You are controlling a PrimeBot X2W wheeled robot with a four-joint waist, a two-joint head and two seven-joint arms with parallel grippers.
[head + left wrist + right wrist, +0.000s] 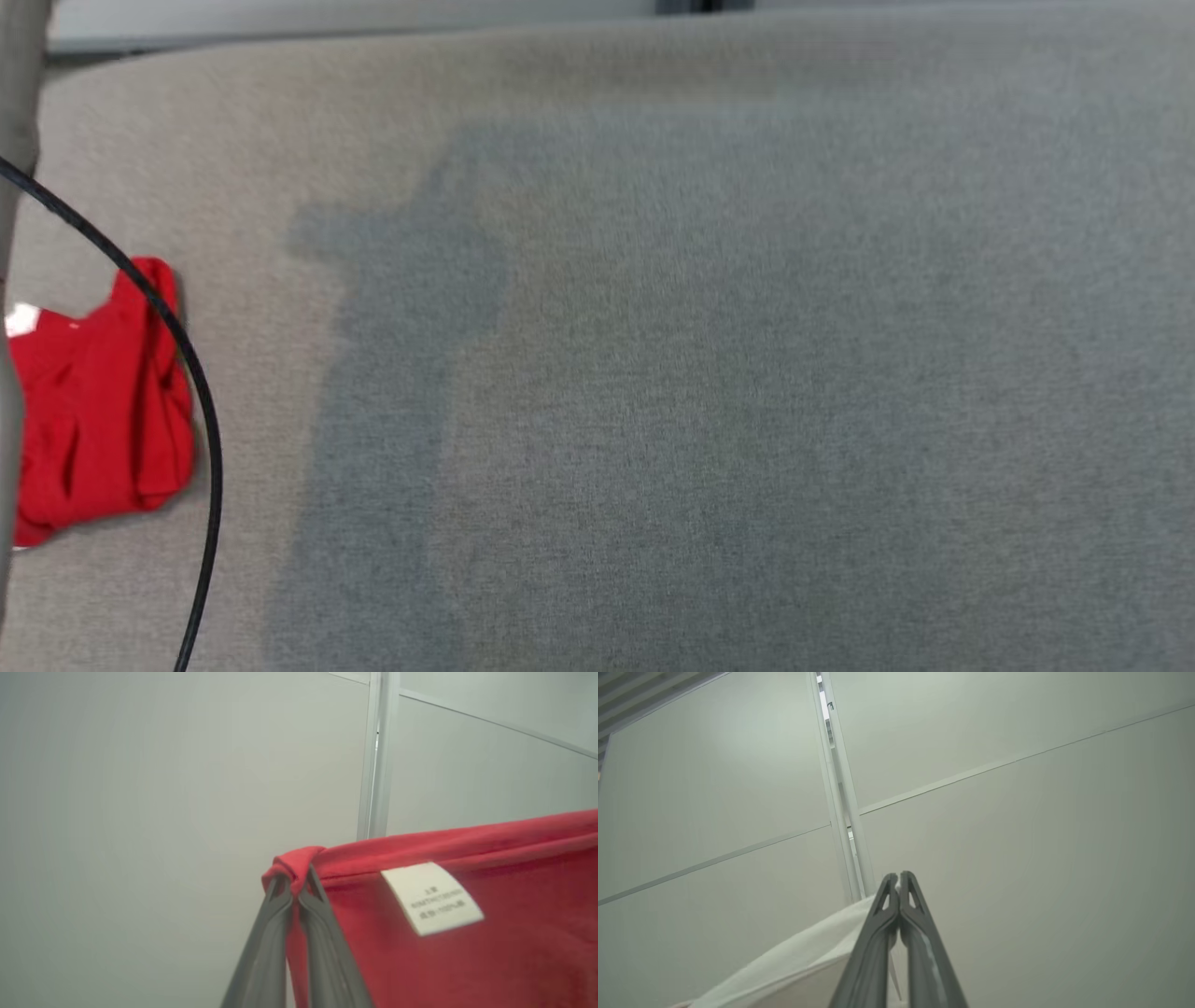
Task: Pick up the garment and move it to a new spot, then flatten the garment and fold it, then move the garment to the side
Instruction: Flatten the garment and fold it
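Left gripper (293,882) has its two fingers pressed tight on a corner of the red garment (514,952). From that pinch the top edge runs out toward 3 o'clock. In the head view the garment shows at 9 o'clock over the gray surface (700,373), so the left arm is nearer. Right gripper (899,884) is pressed together beside a pale cloth (794,961); whether it pinches that cloth cannot be told.

The left gripper (295,882) pinches a bunched corner of the red garment (490,952) between its closed fingers, a white care label (432,898) showing just beside the hem, against a pale panelled wall (163,812)
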